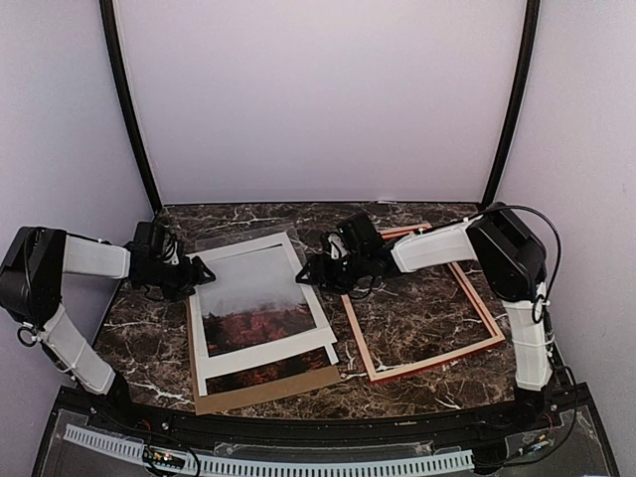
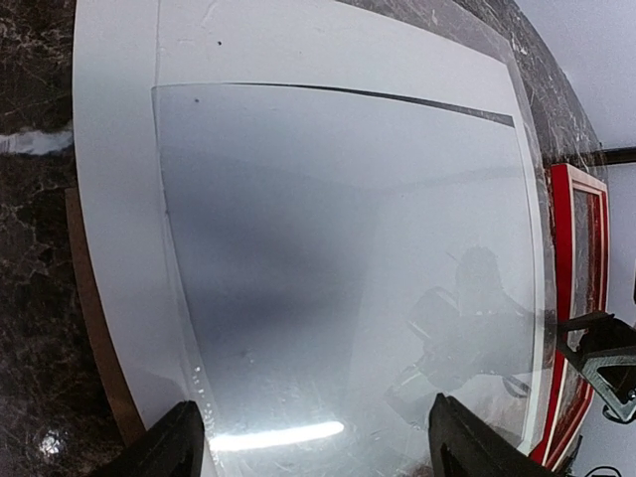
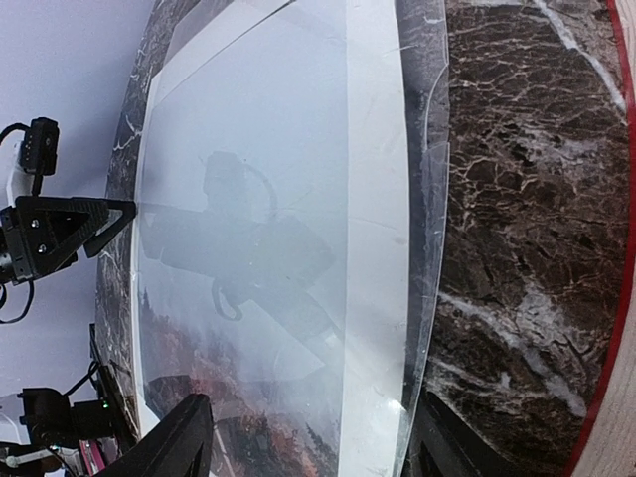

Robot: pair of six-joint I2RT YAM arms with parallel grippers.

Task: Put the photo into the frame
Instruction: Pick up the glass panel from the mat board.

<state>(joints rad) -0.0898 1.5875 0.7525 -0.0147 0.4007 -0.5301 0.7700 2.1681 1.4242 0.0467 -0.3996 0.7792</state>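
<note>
The photo [image 1: 250, 306], grey sky over red trees, lies on the marble under a white mat [image 1: 316, 320] and a clear sheet [image 1: 231, 238], all on a brown backing board [image 1: 268, 390]. The red frame [image 1: 474, 298] lies to its right with bare table showing inside it. My left gripper [image 1: 204, 270] is open at the stack's left edge. My right gripper [image 1: 304, 270] is open at its right edge. In the left wrist view the left gripper [image 2: 318, 452] straddles the clear sheet [image 2: 348, 248]. In the right wrist view the right gripper [image 3: 308, 452] straddles the sheet's edge [image 3: 422, 298] over the photo [image 3: 219, 407].
The marble table [image 1: 159, 348] is enclosed by pale walls with black poles [image 1: 129, 109] at the back corners. The frame's red edge shows in the left wrist view [image 2: 558, 298] and the right wrist view [image 3: 624, 248]. A black rail [image 1: 298, 427] runs along the near edge.
</note>
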